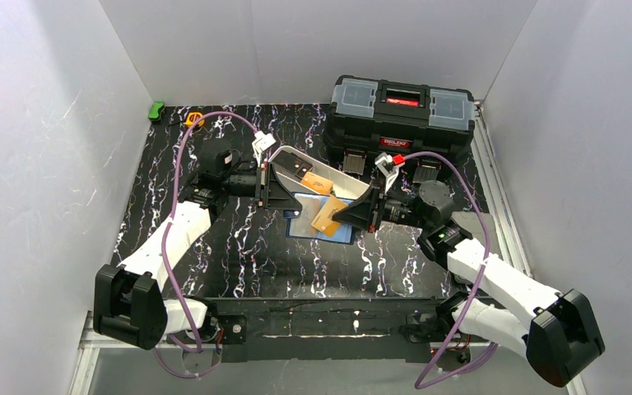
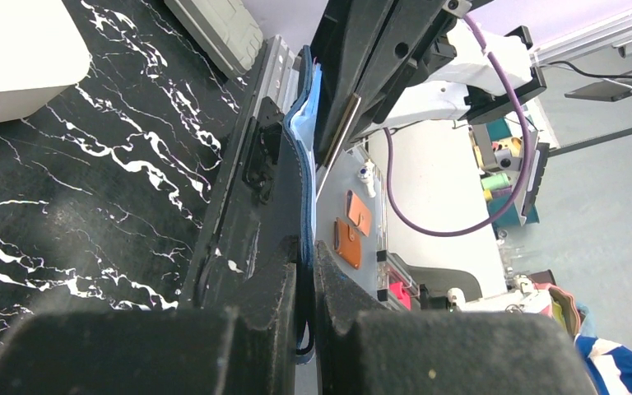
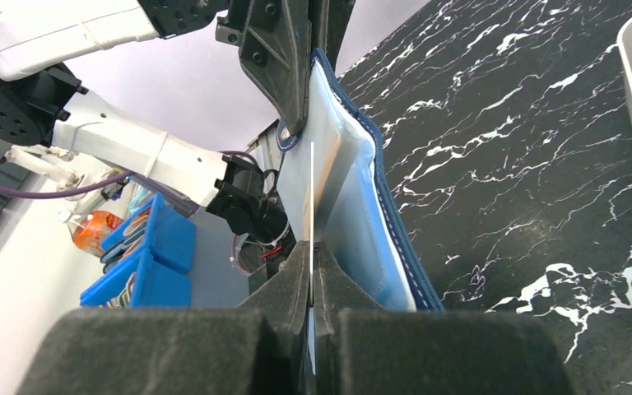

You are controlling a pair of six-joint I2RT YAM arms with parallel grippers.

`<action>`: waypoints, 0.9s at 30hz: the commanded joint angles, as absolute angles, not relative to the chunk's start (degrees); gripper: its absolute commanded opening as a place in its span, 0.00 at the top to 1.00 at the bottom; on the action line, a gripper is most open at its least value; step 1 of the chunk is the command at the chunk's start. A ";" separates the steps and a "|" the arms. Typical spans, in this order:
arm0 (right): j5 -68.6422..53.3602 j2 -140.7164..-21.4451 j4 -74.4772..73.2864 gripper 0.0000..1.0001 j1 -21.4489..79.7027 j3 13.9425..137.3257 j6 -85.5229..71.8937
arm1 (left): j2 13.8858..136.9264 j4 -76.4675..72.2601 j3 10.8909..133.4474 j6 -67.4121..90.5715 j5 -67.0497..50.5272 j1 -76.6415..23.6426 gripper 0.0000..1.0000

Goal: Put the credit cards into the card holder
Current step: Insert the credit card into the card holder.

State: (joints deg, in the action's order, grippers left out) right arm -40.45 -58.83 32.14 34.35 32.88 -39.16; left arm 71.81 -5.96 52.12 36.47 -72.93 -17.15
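Card holder (image 1: 300,216) is held open high above mid-surface (image 1: 239,255), just near of white tray (image 1: 354,185). L claw (image 1: 278,191) closed on holder's left edge. R claw (image 1: 348,216) closed on orange card (image 1: 327,218), over holder. Risks: card misses pocket and buckles; holder slips free under push.

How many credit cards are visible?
2. One tan card in the right gripper over the open card holder; one orange card in the white tray. Others may be hidden.

I see the navy-blue folding card holder (image 1: 339,235) at centre, an orange plastic card (image 1: 326,216) over it, the long white oblong tray (image 1: 352,184) just behind, the big black toolbox (image 1: 401,115) behind that, rightward.
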 commanded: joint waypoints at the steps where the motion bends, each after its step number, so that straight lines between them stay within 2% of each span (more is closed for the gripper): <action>1: -38.28 -56.75 30.27 0.99 33.14 32.03 -36.63 | 70.51 -5.98 53.42 36.90 -76.86 -17.58 1.00; 16: -38.64 -54.36 29.36 0.99 31.89 30.30 -36.71 | 70.74 -5.99 53.88 37.25 -76.69 -17.69 1.00; 27: -41.06 -57.99 36.21 0.99 31.85 30.99 -40.78 | 71.03 -6.06 54.14 37.35 -76.55 -18.09 1.00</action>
State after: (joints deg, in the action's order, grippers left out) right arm -40.69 -56.47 31.29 32.25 30.57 -39.46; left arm 71.81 -5.96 52.12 36.49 -73.34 -17.39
